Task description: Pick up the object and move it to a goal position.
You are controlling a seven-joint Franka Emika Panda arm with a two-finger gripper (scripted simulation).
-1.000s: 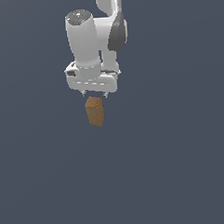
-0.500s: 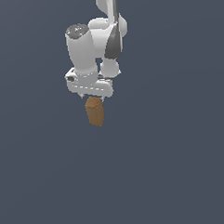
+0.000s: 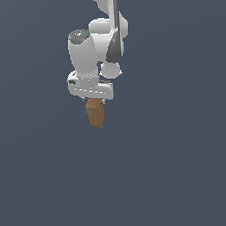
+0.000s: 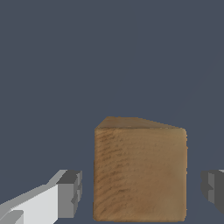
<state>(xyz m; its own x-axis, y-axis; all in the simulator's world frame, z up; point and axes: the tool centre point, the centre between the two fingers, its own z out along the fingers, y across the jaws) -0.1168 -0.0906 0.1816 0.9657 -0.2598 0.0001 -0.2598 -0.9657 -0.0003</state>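
Wooden block [image 3: 95, 113] stands directly below the gripper [image 3: 93, 100], upper end between its fingers [image 4: 70, 193]; whether they pinch it, cannot tell.

You are looking at a uniform dark slate-grey backdrop [image 3: 183, 167] on every side of the pincer, in both views. You can make out no walls, floor line, furniture or windows. Lighting is even and flat.
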